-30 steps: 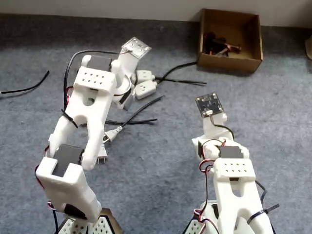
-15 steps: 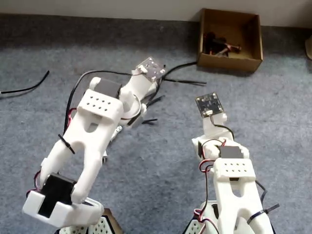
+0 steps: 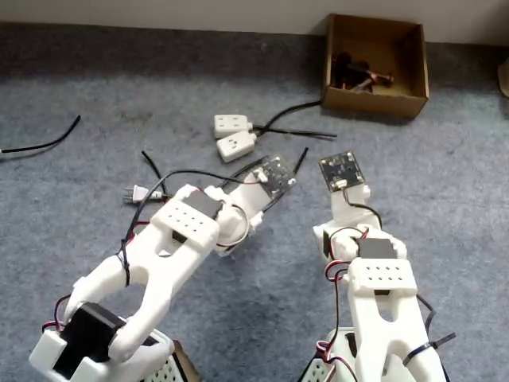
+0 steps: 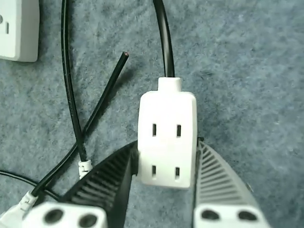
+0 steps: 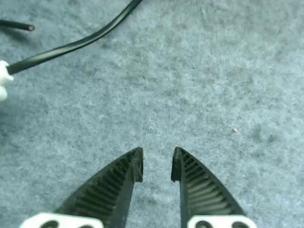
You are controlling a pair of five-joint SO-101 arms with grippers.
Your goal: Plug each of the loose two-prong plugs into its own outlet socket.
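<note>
Having swung my left arm [image 3: 171, 247] back toward the middle of the surface [image 3: 445, 183], I have my left tool [image 4: 166, 151] pinching an outlet socket [image 4: 167, 121] by its sides, while the loose plug [image 3: 134, 192] lies well apart beyond, not yet plugged in.

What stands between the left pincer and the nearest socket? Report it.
Nothing visible. The socket is held between the left pincer's fingers, one on each side. A black cord lies beside it on the carpet, not in between.
</note>
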